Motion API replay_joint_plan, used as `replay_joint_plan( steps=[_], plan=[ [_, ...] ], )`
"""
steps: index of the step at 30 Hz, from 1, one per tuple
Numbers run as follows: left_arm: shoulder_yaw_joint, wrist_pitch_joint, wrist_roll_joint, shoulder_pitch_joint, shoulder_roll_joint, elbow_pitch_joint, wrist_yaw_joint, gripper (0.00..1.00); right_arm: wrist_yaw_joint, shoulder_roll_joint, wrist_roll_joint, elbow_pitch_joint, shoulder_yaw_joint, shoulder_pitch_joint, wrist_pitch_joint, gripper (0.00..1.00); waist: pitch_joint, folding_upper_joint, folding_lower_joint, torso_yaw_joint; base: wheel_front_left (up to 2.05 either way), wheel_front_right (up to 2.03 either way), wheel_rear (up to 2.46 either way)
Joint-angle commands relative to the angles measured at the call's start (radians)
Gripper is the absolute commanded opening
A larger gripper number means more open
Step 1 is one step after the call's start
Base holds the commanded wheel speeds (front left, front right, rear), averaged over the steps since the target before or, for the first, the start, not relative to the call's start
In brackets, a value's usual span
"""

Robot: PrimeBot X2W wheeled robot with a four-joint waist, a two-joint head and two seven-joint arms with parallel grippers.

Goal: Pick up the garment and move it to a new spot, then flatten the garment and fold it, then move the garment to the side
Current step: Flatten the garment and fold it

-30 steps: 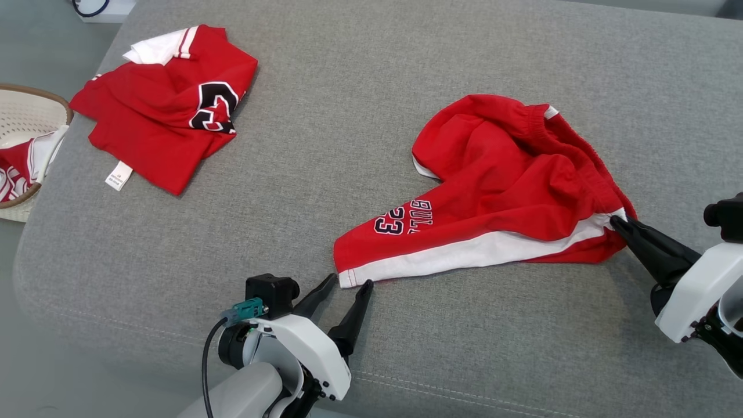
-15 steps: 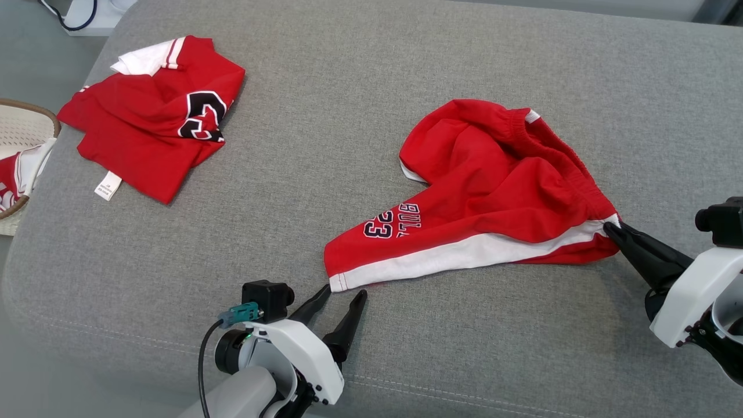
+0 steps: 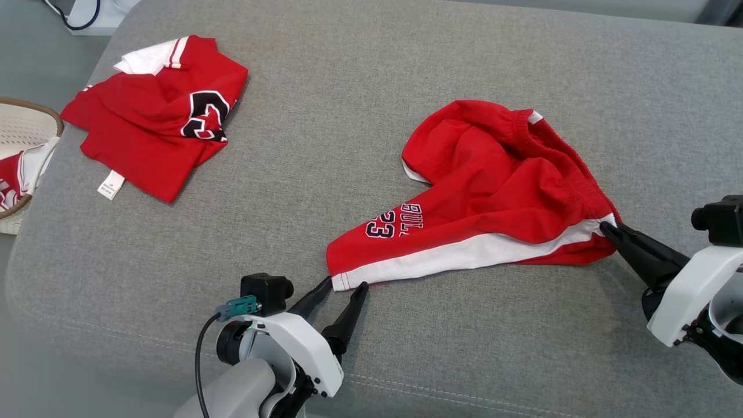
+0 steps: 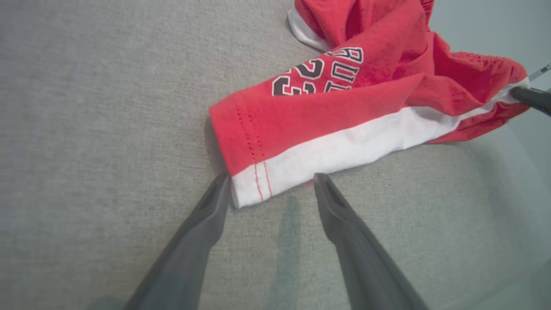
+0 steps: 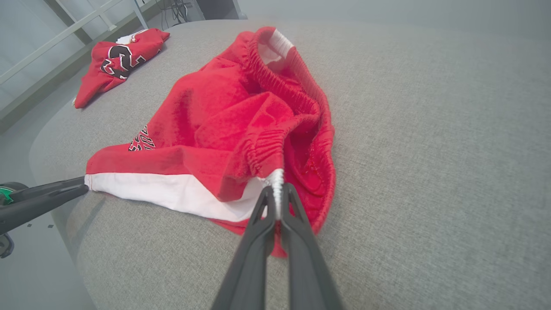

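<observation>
- We see a broad grey woven cushion (image 3: 360,87) with rounded corners. A line of stitching (image 3: 464,395) runs along its near edge.
- The red shorts (image 3: 493,197) lie crumpled on the cushion's right half. The gathered waistband is toward the right edge. One leg, with a white side stripe and a dark "23" print, stretches toward the middle of the near edge.
- The right gripper (image 3: 606,227) reaches in from the right edge. Its jaws are pressed together on the white end of the waistband.
- The left gripper (image 3: 345,283) sits by the near edge. Its jaws are apart, one finger on each side of the leg's white hem corner, and not closed on it.
- A red jersey (image 3: 154,125) with white sleeve trim and a white label lies bunched at the far left corner, well apart from the shorts.
- Past the left edge stands a pale basket (image 3: 23,125) with a brown rim, holding red-and-white cloth, on a pale grey-green floor (image 3: 23,58).
- Beyond the far left corner we see a white box (image 3: 93,8) with a dark cable (image 3: 58,11).
- In the right wrist view, pale rails (image 5: 64,34) stand behind the jersey.
</observation>
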Motion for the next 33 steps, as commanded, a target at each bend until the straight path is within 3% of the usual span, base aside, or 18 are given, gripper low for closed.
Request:
replay_joint_plan(
  steps=[1, 8, 9, 10, 12, 14, 16, 22, 25, 33],
  plan=[
    [0.037, -0.011, 0.015, -0.03, 0.012, -0.005, -0.011, 1.0, 0.004, -0.028, 0.008, -0.012, 0.005, 0.008, -0.011, 0.0, -0.002, 0.0, 0.0, 0.001, 0.0, 0.0, 0.0],
    [0.039, -0.013, 0.026, -0.029, 0.006, -0.002, -0.037, 1.0, 0.004, -0.029, 0.011, -0.009, 0.009, 0.004, -0.011, 0.0, -0.005, 0.0, 0.0, 0.001, 0.0, 0.0, 0.0],
    [0.038, -0.013, 0.027, -0.028, 0.006, -0.003, -0.041, 0.95, 0.004, -0.029, 0.011, -0.008, 0.009, 0.003, -0.011, 0.0, -0.005, 0.0, 0.0, 0.001, 0.0, 0.0, 0.0],
    [0.038, -0.013, 0.028, -0.028, 0.006, -0.003, -0.044, 0.88, 0.004, -0.029, 0.012, -0.008, 0.01, 0.003, -0.011, 0.0, -0.005, 0.0, 0.0, 0.001, 0.0, 0.0, 0.0],
    [0.038, -0.013, 0.029, -0.026, 0.006, 0.0, -0.048, 0.51, 0.004, -0.029, 0.012, -0.008, 0.012, 0.002, -0.011, 0.0, -0.005, 0.0, 0.0, 0.0, 0.0, 0.0, 0.0],
    [0.038, -0.013, 0.03, -0.027, 0.006, 0.004, -0.051, 0.38, 0.004, -0.028, 0.013, -0.007, 0.014, 0.0, -0.01, 0.0, -0.005, 0.0, 0.0, 0.0, 0.0, 0.0, 0.0],
    [0.035, -0.013, 0.032, -0.029, 0.006, 0.007, -0.055, 0.0, 0.004, -0.028, 0.014, -0.007, 0.016, -0.002, -0.01, 0.0, -0.005, 0.0, 0.0, -0.001, 0.0, 0.0, 0.0],
    [0.033, -0.009, 0.029, -0.043, 0.021, -0.009, -0.066, 0.0, 0.004, -0.024, 0.033, -0.015, 0.01, -0.006, -0.018, 0.0, -0.012, 0.0, 0.0, -0.001, 0.0, 0.0, 0.0],
    [0.042, 0.05, -0.013, -0.076, 0.057, -0.081, -0.073, 0.0, 0.004, -0.008, 0.11, -0.046, -0.022, -0.016, -0.028, 0.0, -0.019, 0.0, 0.0, -0.001, 0.0, 0.0, 0.0],
    [0.149, 0.34, -0.195, -0.332, 0.271, -0.36, -0.077, 0.0, 0.004, 0.024, 0.396, -0.125, -0.133, -0.17, 0.085, 0.0, -0.019, 0.0, 0.0, -0.027, 0.0, 0.0, 0.0]
  ],
)
